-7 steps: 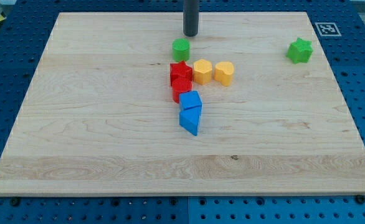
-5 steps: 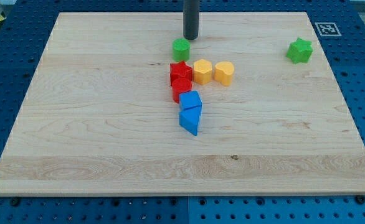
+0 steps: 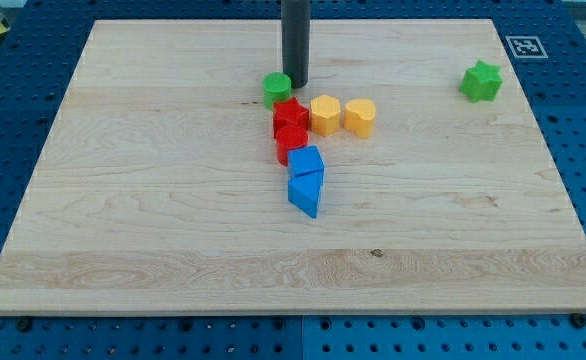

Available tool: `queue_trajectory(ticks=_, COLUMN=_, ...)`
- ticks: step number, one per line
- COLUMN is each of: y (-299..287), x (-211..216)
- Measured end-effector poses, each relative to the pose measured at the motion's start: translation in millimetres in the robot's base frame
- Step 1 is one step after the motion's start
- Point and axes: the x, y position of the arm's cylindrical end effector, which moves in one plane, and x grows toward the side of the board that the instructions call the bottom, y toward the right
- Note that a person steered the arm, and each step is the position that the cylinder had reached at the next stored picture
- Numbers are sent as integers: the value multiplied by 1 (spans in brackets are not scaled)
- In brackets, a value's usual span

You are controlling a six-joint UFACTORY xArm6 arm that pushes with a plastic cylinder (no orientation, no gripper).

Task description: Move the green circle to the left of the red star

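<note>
The green circle [image 3: 276,89] sits on the wooden board [image 3: 153,180] just above and slightly left of the red star [image 3: 290,114], almost touching it. My tip [image 3: 295,84] is down on the board right against the green circle's right side, above the red star. A red cylinder-like block [image 3: 290,142] sits directly below the red star.
A yellow hexagon [image 3: 324,115] and a yellow heart-like block [image 3: 360,117] lie to the right of the red star. Two blue blocks [image 3: 306,160] [image 3: 306,193] lie below the red ones. A green star [image 3: 481,80] sits at the view's top right.
My tip has moved toward the camera and a little left, from above the green circle to its right side. The green circle has slid left and slightly down. Other blocks have not moved.
</note>
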Motion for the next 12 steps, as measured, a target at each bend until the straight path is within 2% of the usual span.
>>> queue_trajectory(ticks=6, y=-17, x=3)
queue_trajectory(ticks=12, y=-68, x=8)
